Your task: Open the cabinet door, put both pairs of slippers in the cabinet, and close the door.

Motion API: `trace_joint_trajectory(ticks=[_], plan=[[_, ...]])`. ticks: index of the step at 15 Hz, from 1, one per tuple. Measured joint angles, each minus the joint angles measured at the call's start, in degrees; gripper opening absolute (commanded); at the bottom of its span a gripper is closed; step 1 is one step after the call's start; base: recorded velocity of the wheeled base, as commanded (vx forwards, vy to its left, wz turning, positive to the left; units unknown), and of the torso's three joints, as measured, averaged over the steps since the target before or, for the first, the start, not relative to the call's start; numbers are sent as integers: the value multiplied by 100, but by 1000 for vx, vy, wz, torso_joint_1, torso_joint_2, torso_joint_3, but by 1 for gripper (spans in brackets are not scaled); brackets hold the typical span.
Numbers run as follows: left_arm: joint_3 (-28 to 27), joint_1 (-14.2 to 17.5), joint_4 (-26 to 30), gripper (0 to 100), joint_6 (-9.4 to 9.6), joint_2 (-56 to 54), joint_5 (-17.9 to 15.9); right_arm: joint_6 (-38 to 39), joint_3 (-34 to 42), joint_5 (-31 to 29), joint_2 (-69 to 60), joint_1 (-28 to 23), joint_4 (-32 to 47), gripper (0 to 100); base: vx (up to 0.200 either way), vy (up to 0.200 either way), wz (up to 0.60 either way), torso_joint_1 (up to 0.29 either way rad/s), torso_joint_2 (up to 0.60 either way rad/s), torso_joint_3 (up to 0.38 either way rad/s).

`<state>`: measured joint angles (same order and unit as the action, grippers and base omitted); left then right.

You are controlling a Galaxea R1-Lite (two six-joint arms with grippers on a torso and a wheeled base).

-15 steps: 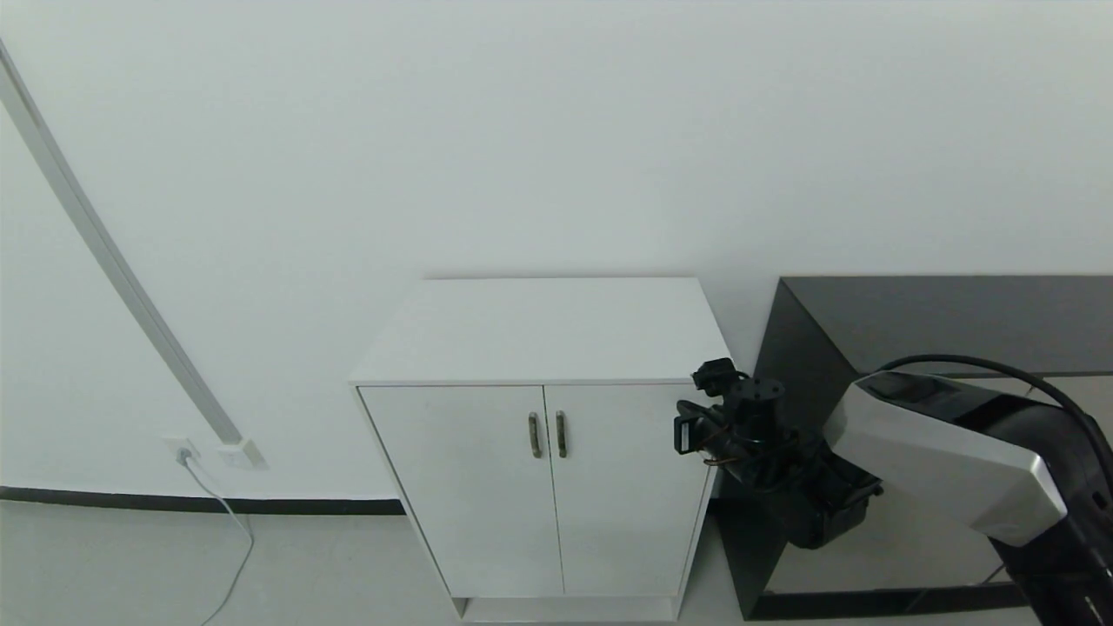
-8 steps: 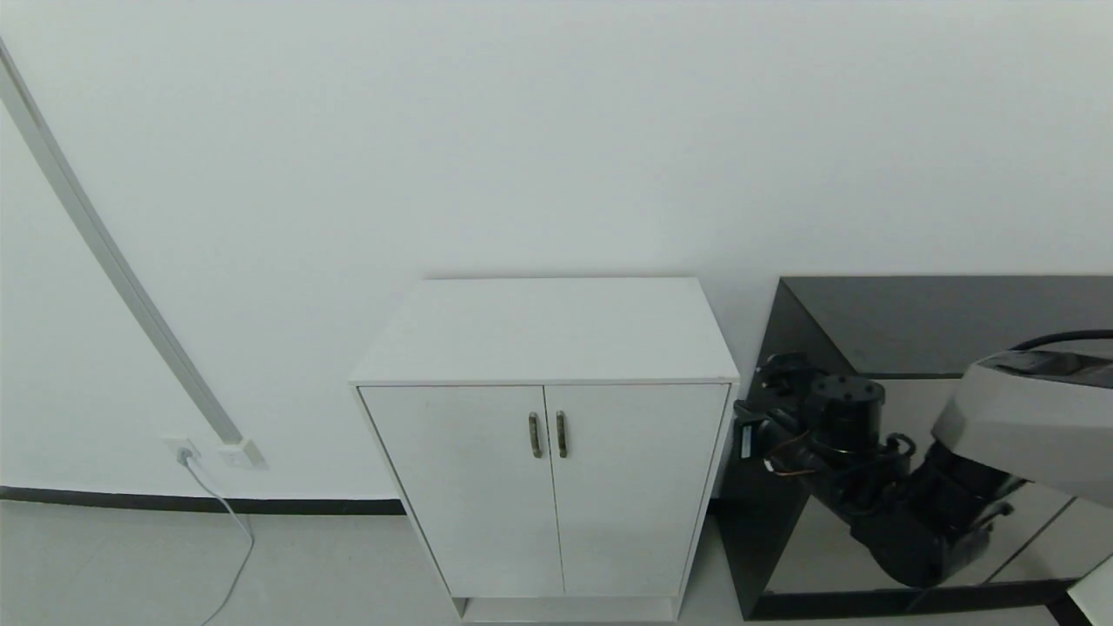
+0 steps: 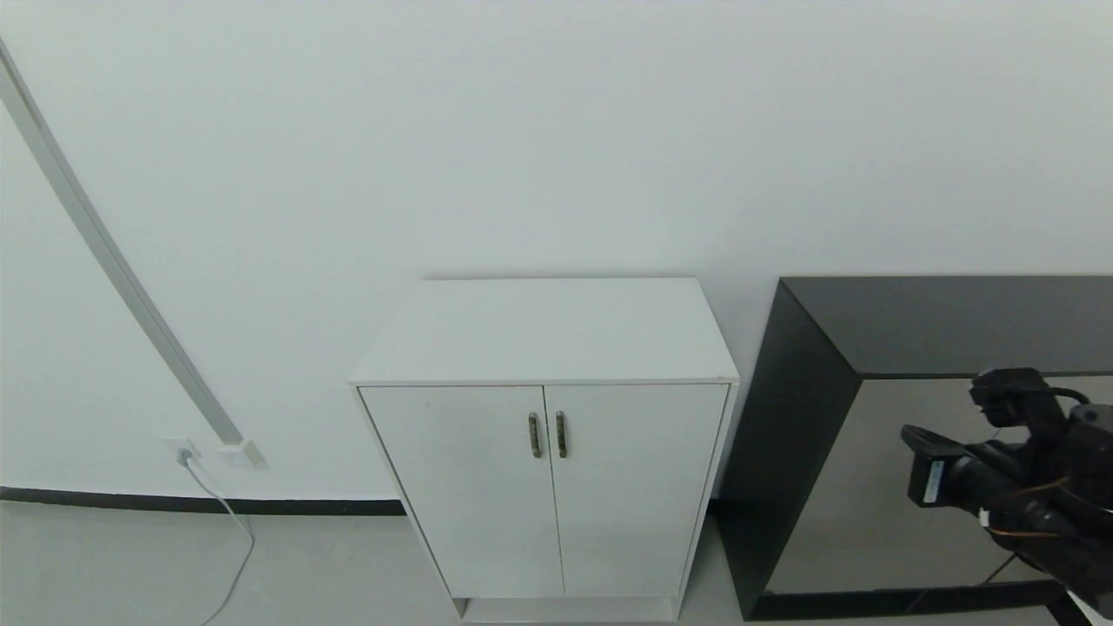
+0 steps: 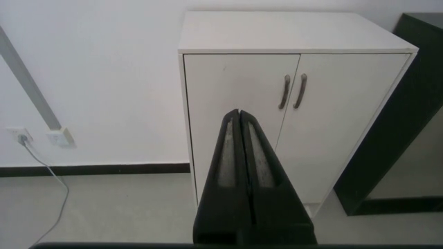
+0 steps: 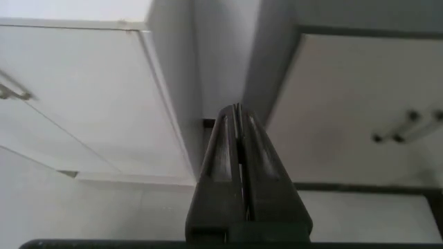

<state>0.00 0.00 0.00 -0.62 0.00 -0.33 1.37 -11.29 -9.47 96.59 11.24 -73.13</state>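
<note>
cabinet [image 3: 539, 335] stands with both doors [image 3: 469, 487] shut. black unit [image 3: 800, 417] sits just beside it, on the right. handles [image 3: 548, 435] meet at centre seam. left gripper [image 4: 239, 114] clenched, empty, facing cabinet front. right gripper [image 5: 237, 109] clenched, empty.

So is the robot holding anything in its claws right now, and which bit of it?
No, nothing. The left gripper and the right gripper are both shut, with nothing between their fingers.

White two-door cabinet [image 3: 543, 452], doors shut, against wall.
</note>
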Motion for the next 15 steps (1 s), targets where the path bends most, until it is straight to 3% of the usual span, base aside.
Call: trace_joint_trajectory(ticks=[4, 6, 10, 15], plan=[[0, 0, 0, 0, 2, 0, -2, -82, 866, 17, -1232, -466, 84, 0, 0, 0, 0, 0, 0, 0], [0, 0, 0, 0, 2, 0, -2, -74, 1036, 33, -1883, -584, 528, 0, 0, 0, 0, 0, 0, 0], [0, 0, 0, 0, 2, 0, -2, -44, 1115, 201, -3579, -691, 2442, 0, 0, 0, 0, 0, 0, 0], [0, 0, 0, 0, -2, 0, 0, -30, 1063, 386, -6211, -717, 5442, 0, 0, 0, 0, 0, 0, 0]])
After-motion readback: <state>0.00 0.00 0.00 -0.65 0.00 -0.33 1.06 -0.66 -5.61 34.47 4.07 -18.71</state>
